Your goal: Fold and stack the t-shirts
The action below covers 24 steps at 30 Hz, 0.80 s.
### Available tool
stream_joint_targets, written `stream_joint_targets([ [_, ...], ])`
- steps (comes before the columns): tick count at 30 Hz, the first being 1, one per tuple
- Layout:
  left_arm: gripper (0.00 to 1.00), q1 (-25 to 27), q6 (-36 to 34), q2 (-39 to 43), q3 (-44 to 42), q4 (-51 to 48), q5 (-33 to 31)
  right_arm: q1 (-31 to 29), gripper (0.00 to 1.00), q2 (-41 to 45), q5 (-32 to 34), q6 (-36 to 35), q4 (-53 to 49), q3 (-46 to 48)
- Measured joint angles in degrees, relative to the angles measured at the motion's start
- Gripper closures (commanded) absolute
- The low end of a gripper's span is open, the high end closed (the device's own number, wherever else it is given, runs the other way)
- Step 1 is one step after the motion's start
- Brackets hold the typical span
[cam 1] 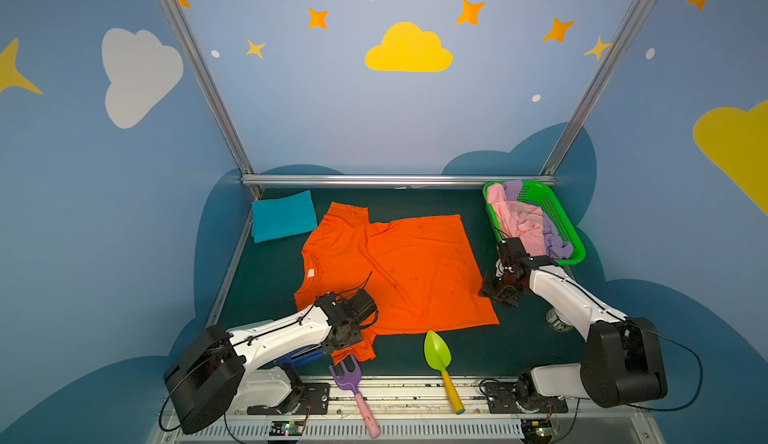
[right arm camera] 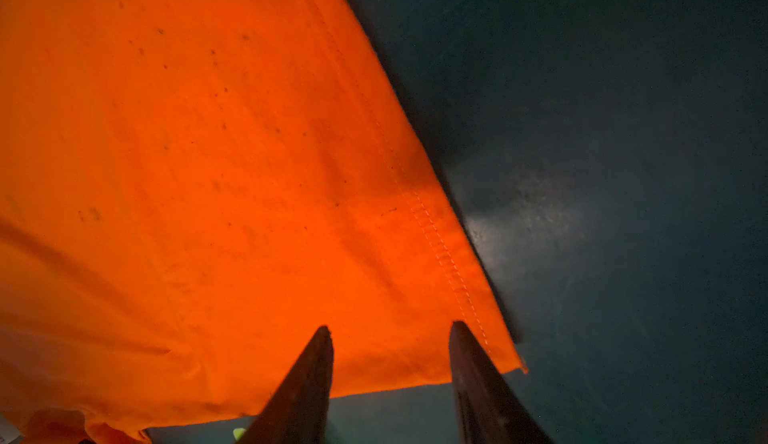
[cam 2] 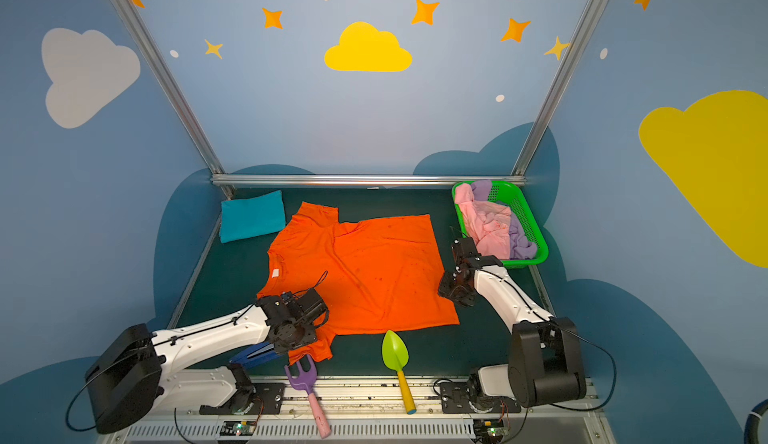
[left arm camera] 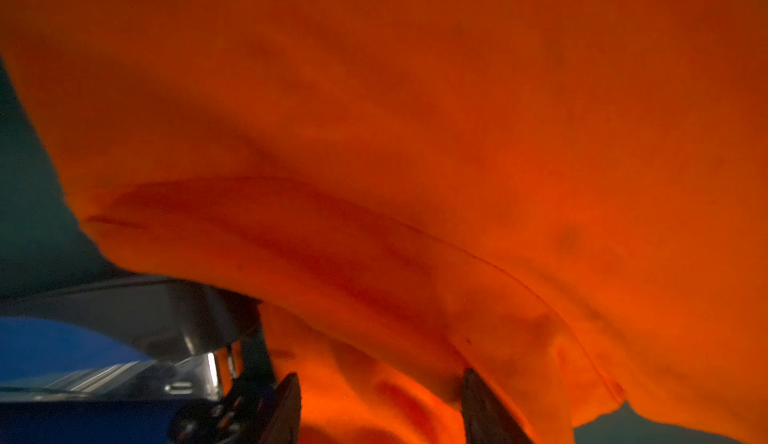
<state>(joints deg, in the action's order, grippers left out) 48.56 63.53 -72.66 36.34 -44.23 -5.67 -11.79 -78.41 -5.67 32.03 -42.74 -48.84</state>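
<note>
Lying open on the dark table [cam 1: 498, 354], the orange shirt [cam 1: 407, 271] is mostly flat. The left gripper [left arm camera: 380, 379] and right gripper [right arm camera: 390, 330] hang over it, jaws spread apart.

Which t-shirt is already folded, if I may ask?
The teal blue t-shirt, a neat rectangle; the orange t-shirt lies unfolded, the pink t-shirt and lilac t-shirt bunched in the basket.

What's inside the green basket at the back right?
A crumpled pink t-shirt fills most of the green basket, with a lilac t-shirt showing behind and beside it. Whatever lies beneath them is covered, and the right arm hides the basket's near corner.
</note>
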Motion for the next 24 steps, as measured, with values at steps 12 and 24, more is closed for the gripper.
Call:
stream_joint_targets([
  [12,0.35,-6.8,-3.1,-3.0,11.3,-4.1,-3.6,-1.7,0.49,-4.8,0.8,-1.2,-2.5,-6.4],
  [24,0.32,-30.7,-20.4,-24.4,46.6,2.8,-9.6,-7.5,0.43,-34.8,7.8,-7.9,-7.0,-51.5],
])
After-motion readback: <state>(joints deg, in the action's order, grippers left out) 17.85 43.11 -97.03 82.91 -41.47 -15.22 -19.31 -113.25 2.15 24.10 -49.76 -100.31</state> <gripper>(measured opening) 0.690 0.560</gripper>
